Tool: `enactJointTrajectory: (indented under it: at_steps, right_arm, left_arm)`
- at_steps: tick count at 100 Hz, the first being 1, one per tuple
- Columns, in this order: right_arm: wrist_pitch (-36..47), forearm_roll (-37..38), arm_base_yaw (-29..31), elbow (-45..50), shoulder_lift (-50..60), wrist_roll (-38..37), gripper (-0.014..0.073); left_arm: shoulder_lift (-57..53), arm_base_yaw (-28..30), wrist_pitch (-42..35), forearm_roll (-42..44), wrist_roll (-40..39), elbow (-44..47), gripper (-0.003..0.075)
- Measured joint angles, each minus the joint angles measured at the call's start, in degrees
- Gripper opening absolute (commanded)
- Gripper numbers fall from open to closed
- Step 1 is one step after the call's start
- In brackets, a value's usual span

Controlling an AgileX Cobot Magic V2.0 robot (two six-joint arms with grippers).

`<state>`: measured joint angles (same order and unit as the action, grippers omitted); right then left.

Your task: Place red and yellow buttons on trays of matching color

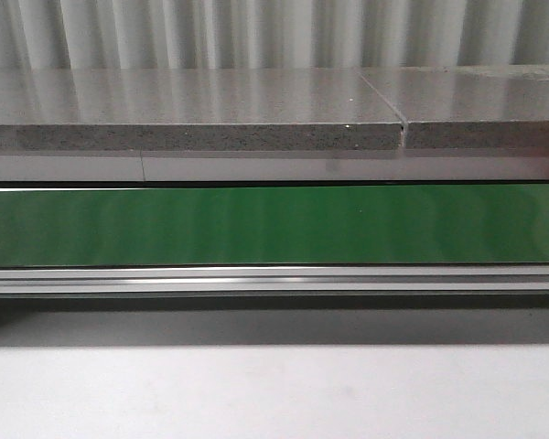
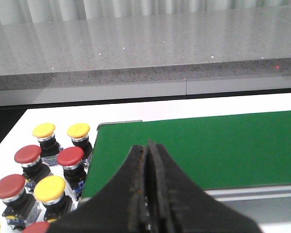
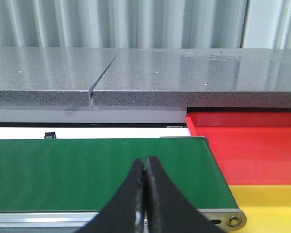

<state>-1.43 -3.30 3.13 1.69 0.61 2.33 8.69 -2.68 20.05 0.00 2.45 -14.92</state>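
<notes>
Both claws pinched fully together, nothing between the fingers. Left gripper (image 2: 148,150) has its two dark fingers pressed flat against each other, tips over the near left part of the green conveyor belt (image 2: 199,150), not visibly touching it and holding nothing. Right gripper (image 3: 145,165) is the same, fingers meeting at the tips, empty, hanging over the right end of the belt (image 3: 87,170). Buttons sit in a cluster on the white surface (image 2: 63,119) just beside the belt's left end: yellow buttons (image 2: 43,130) and (image 2: 78,130) at the far side, red buttons (image 2: 27,154) and (image 2: 70,156) nearer, then another red (image 2: 8,187) and yellow (image 2: 49,188), with more partly cut off at the frame edge. All stand upright, caps up, apart from the left gripper. Red tray (image 3: 247,141) lies just past the belt's right end, yellow tray (image 3: 266,206) touching it on the near side; no buttons seen on the visible parts of either tray. Front view shows the belt (image 1: 274,224), the grey stone ledge (image 1: 192,110) behind it, and the metal rail (image 1: 274,279) in front; neither gripper appears there.
</notes>
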Motion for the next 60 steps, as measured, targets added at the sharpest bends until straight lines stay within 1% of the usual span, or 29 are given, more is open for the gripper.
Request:
enactJointTrajectory:
  at_steps: [7, 17, 24, 46, 60]
  right_arm:
    - [0.0, 0.0, 0.0, 0.0, 0.0, 0.0, -0.0102]
    - [0.0, 0.0, 0.0, 0.0, 0.0, 0.0, -0.0102]
    - [0.0, 0.0, 0.0, 0.0, 0.0, 0.0, -0.0102]
    - [0.0, 0.0, 0.0, 0.0, 0.0, 0.0, -0.0102]
    - [0.0, 0.0, 0.0, 0.0, 0.0, 0.0, -0.0102]
  left_arm:
    - [3.3, 0.0, 2.0, 0.0, 0.0, -3.4, -0.0020]
    - [7.9, 0.0, 7.1, 0.0, 0.0, -8.6, -0.0020]
    - [11.0, 0.0, 8.6, 0.0, 0.0, -11.1, -0.0020]
    - [20.1, 0.0, 8.8, -0.6, 0.0, -14.8, -0.0020]
    - [24.6, 0.0, 6.7, -0.7, 0.1, -15.9, -0.0020]
